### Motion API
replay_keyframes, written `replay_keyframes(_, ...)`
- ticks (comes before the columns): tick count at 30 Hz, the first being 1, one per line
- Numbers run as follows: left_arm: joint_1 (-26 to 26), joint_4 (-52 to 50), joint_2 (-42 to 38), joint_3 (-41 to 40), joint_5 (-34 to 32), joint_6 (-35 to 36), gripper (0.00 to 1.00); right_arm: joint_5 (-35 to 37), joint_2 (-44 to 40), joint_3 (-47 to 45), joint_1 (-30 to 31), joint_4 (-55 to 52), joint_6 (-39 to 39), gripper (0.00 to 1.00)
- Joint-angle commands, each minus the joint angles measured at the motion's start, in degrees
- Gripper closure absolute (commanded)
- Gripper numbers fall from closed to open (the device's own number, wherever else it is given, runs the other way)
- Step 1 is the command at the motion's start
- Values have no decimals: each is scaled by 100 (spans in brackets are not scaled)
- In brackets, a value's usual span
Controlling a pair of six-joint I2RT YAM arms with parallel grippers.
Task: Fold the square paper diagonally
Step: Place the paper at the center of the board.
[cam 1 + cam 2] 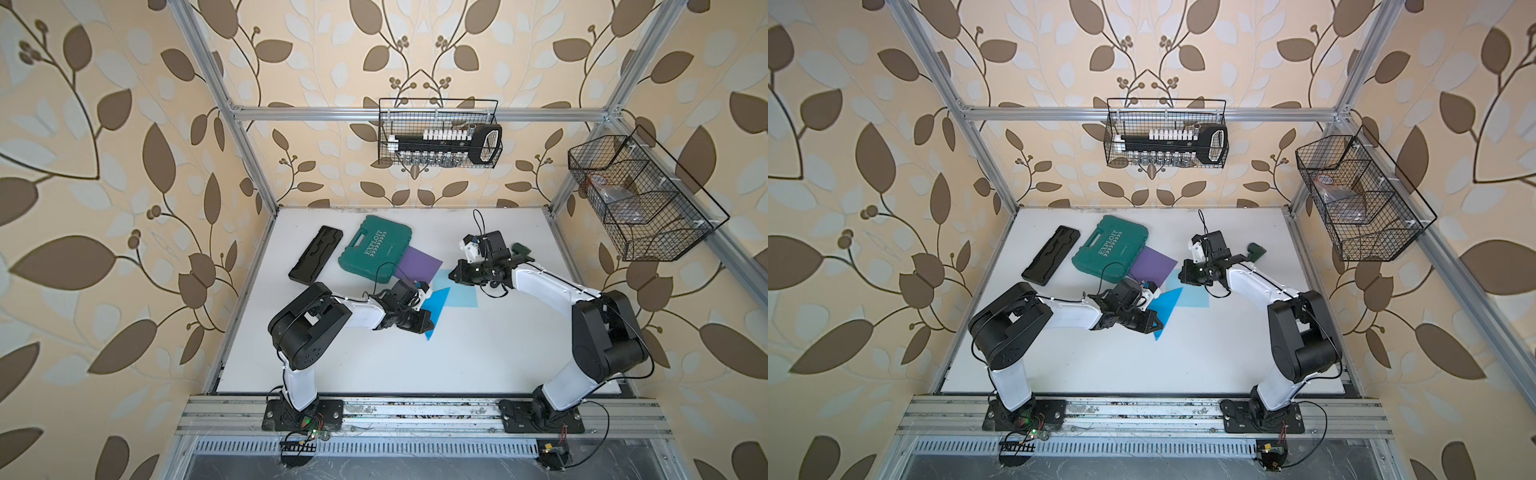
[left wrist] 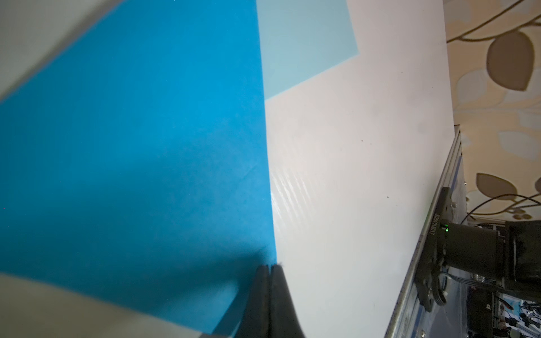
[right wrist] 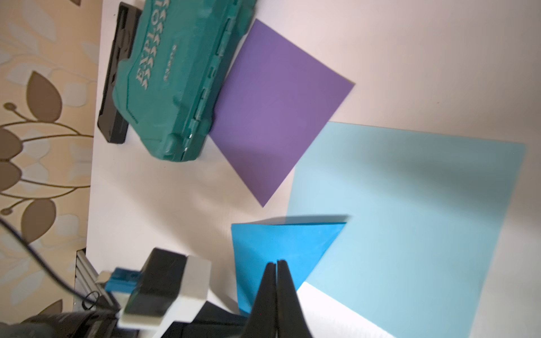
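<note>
**A:** Where's the paper now?

**B:** The bright blue square paper (image 1: 436, 309) lies on the white bench (image 1: 457, 361), already doubled into a triangle. One end overlaps a pale blue paper sheet (image 1: 463, 297).

**A:** And the jaws?

**B:** Both pairs are pinched tight and hold nothing. The left jaws' tips sit at the triangle's long edge. The right jaws hang over the end by the pale sheet; I can't tell whether they touch it.

**A:** What could go wrong?

**B:** Slipping, I'd say. A sideways push along the crease might skate the triangle over that sheet, or shift the top layer so the corners part. Too little pressure could leave a soft fold that springs open.
</note>
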Motion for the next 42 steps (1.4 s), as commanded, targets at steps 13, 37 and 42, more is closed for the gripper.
replay_keyframes(13,-57,-566,-165,-206,-147,97,100,-73,346,-263,961,-1156,-1351,100)
replay_keyframes(37,-57,-643,-160,-184,-162,139,100,-518,780,-70,1070,-1255,-1371,100)
replay_keyframes(42,-57,-639,-158,-176,-171,134,100,-516,840,-13,1096,-1237,-1294,100)
